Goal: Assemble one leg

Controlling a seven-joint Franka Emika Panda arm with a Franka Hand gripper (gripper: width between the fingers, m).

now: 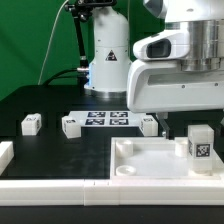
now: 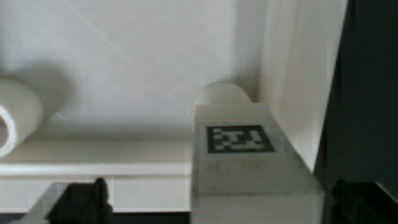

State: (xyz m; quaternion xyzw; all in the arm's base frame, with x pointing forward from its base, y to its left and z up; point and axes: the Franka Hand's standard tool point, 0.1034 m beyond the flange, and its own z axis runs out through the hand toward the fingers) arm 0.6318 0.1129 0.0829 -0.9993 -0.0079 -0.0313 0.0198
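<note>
A leg [image 1: 198, 143], a small white post with a black-and-white tag, stands upright at the tabletop's [image 1: 150, 165] corner on the exterior view's right. My gripper [image 1: 186, 122] hangs just above it. In the wrist view the same leg [image 2: 244, 150] sits between my two dark fingers [image 2: 80, 203], with the jaws spread. One finger is well clear of the leg and the other is close to its side. The gripper [image 2: 217, 203] is open. The tabletop's inner floor [image 2: 125, 60] and a round socket [image 2: 15, 115] show behind the leg.
Three more legs lie on the black table: one [image 1: 31, 124], one [image 1: 71, 125] and one [image 1: 149, 123]. The marker board [image 1: 106, 120] lies between them at the back. A white part [image 1: 5, 153] sits at the exterior view's left edge. The robot base [image 1: 105, 60] stands behind.
</note>
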